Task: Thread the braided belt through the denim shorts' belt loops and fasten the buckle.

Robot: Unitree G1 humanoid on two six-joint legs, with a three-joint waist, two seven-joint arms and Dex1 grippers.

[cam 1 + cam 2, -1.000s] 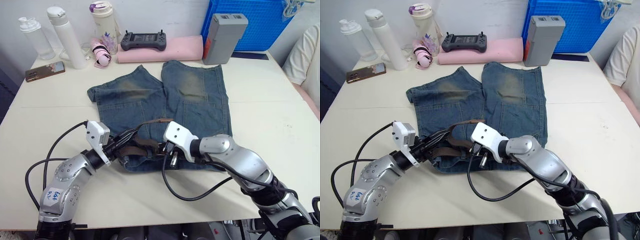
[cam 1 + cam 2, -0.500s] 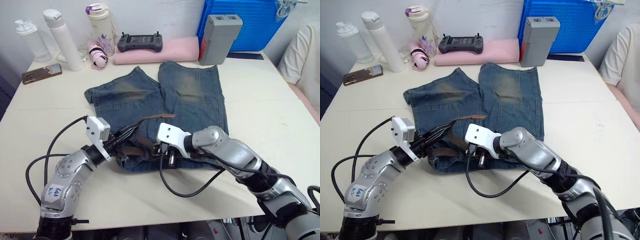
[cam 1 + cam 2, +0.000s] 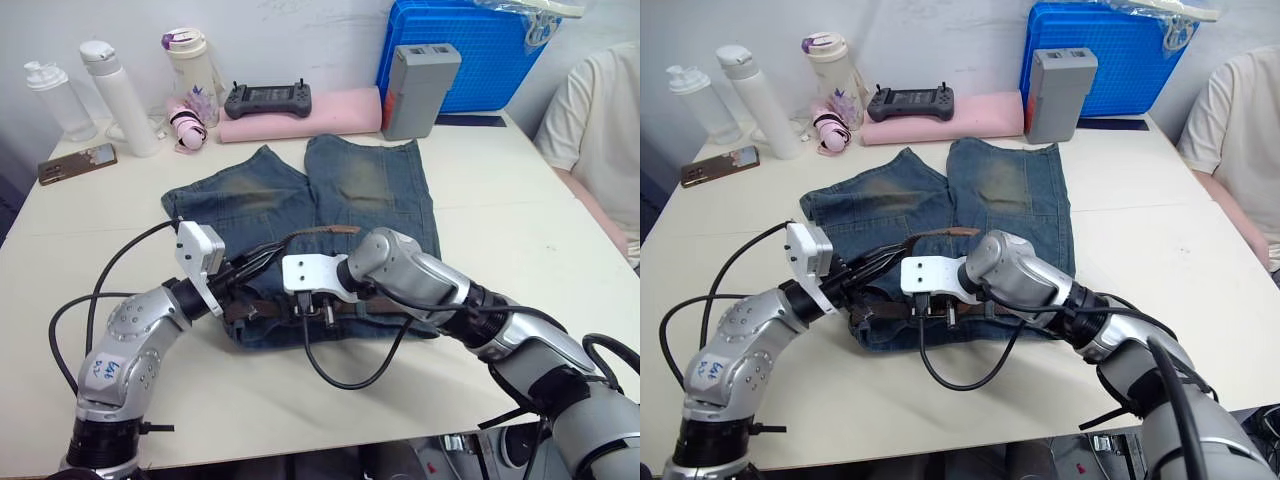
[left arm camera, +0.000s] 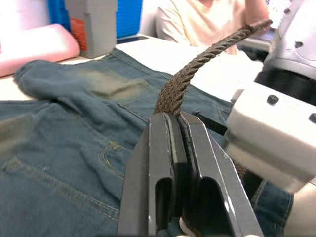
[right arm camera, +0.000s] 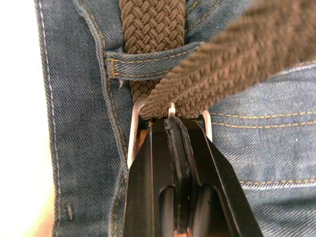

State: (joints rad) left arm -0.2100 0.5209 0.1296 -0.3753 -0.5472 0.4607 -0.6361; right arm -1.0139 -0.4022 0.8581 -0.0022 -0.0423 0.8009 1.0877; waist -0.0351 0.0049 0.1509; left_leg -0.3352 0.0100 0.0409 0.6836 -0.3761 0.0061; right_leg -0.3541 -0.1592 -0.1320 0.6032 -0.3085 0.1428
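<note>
Pale tabletop, clutter along the back wall, and you are at the fastening stage.

The denim shorts (image 3: pixel 330 220) lie flat mid-table with the braided belt (image 5: pixel 153 29) already under at least one of the belt loops (image 5: pixel 148 61) at the near waistband. Your left gripper (image 4: pixel 173 118) is pressed together on the belt's free end, holding it arched up over the shorts; your right gripper (image 5: pixel 173 123) is clamped on the buckle (image 5: pixel 134 133), where the strap crosses the silver frame. Compared with a second ago, the right gripper has turned almost in place, and the two grippers still sit close together over the waistband. That suggests the tail is feeding through the frame; next comes seating the prong.
</note>
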